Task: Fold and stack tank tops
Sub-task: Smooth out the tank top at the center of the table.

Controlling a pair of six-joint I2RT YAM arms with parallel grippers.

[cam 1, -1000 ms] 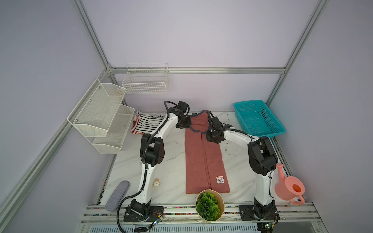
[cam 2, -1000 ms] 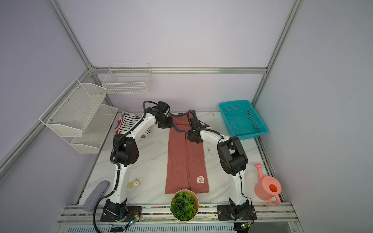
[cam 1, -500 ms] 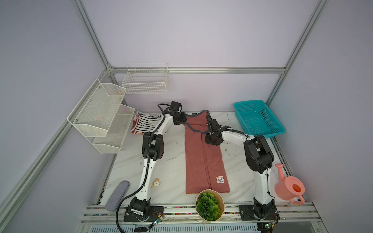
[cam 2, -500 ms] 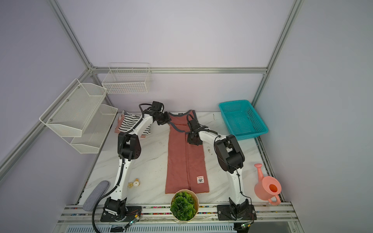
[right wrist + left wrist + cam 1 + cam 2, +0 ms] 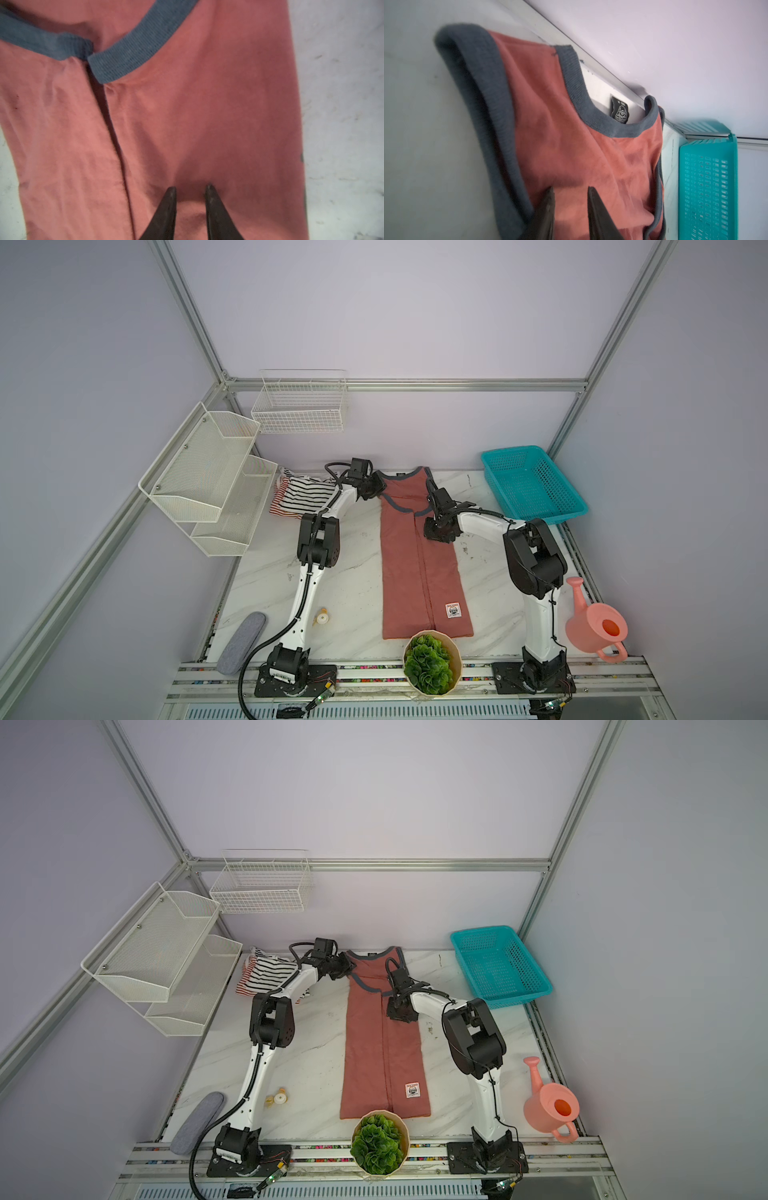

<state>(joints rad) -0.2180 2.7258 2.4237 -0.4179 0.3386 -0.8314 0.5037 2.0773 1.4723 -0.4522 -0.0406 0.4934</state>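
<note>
left wrist view looks along the red top [image 5: 571,135] from its shoulder. the left gripper [image 5: 570,189] has its jaws part open, tips just over the cloth inside the grey armhole trim, with nothing visibly gripped. right wrist view shows the right gripper [image 5: 190,187] also part open, tips down on the cloth beside the centre seam, no fold pinched between them.

in both top views the top lies mid-frame as a narrow strip, sides folded in. its long axis runs from the neck at the upper centre to the hem at the lower centre, badge [image 5: 453,610] near the hem. both grippers sit at the neck end, so the next fold likely carries that end down toward the hem. the striped tops [image 5: 299,495] lie heaped at centre left.
</note>
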